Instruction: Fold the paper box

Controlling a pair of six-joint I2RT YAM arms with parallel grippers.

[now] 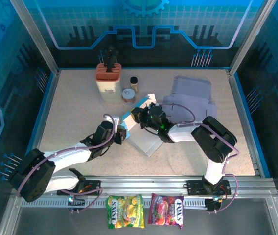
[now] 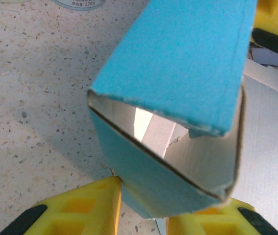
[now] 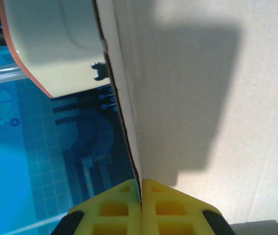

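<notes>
The paper box (image 1: pixel 146 142), blue outside and pale grey inside, lies half-folded in the middle of the table between both arms. My left gripper (image 1: pixel 123 132) is at its left side. In the left wrist view the yellow fingers (image 2: pixel 97 205) stand apart around a folded blue corner of the box (image 2: pixel 178 58), whose open end faces the camera; the left gripper (image 2: pixel 153 208) is part open. My right gripper (image 1: pixel 141 117) is at the box's far edge. In the right wrist view the right gripper (image 3: pixel 141 188) is pinched shut on a thin upright panel of the box (image 3: pixel 202 122).
A cream holder with an orange top (image 1: pixel 108 81) stands at the back left, with a tin (image 1: pixel 128 95) and a small dark bottle (image 1: pixel 134 83) beside it. Another flat grey cardboard sheet (image 1: pixel 193 93) lies at the back right. Two snack packets (image 1: pixel 125 211) lie by the arm bases.
</notes>
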